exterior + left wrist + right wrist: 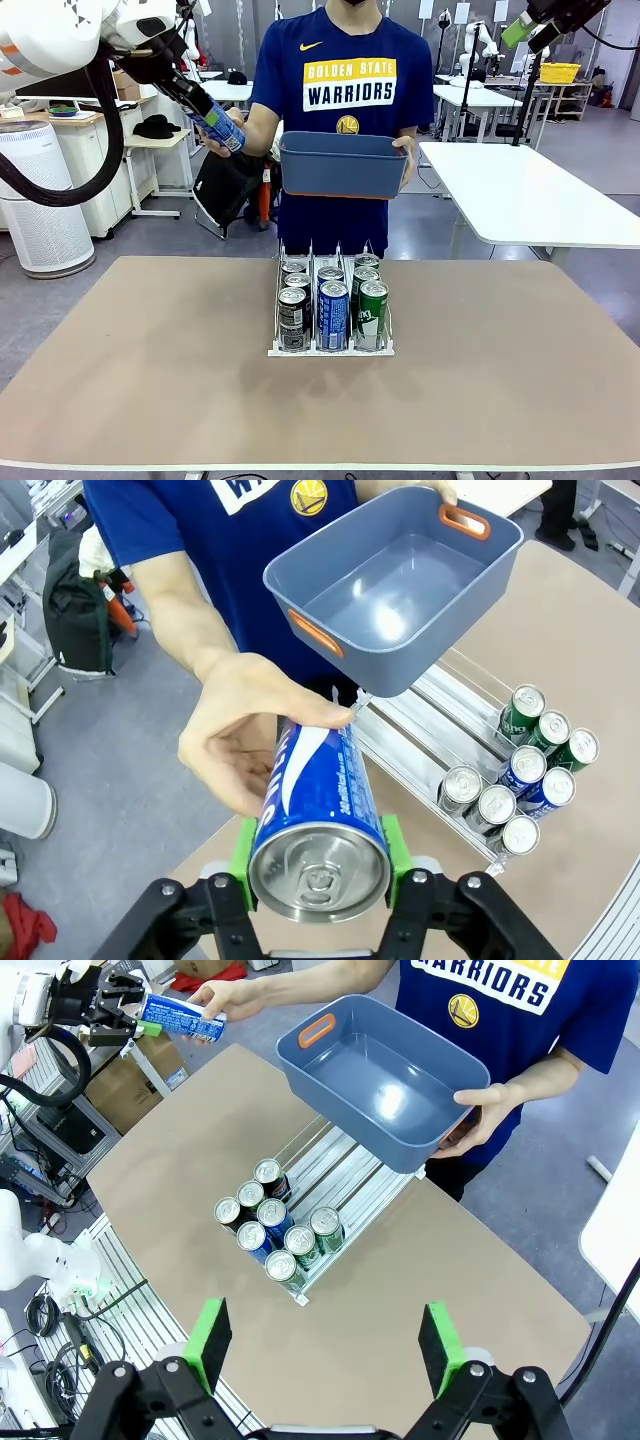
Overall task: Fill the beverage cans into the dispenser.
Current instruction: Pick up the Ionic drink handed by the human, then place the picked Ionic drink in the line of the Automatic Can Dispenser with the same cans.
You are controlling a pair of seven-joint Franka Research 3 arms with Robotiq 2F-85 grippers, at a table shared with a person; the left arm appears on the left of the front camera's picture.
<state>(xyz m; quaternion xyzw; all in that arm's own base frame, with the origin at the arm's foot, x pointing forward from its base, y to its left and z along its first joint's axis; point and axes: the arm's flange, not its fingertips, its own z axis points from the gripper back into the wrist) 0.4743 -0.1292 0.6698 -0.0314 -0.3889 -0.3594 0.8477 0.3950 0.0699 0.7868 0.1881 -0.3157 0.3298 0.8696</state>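
The left arm reaches up and across toward the person, well above the surface (pixel 150 350). Its left pincer (pixel 318 855) is clamped on a blue can (pixel 315 805), green pads pressed to the can's sides near the silver top. The person's hand (pixel 245 735) cups the far end of that can, fingers wrapped under it. Their other hand (pixel 480 1125) holds a grey-blue bin (pixel 343 163) by its rim, level, above the far end of the dispenser (pixel 331 349). The dispenser sits mid-surface with eight cans (pixel 332 312) standing at its near end: three each in the left and right lanes, two in the middle. The right pincer (pixel 325 1345) hangs high over the surface, its fingers wide apart and holding nothing.
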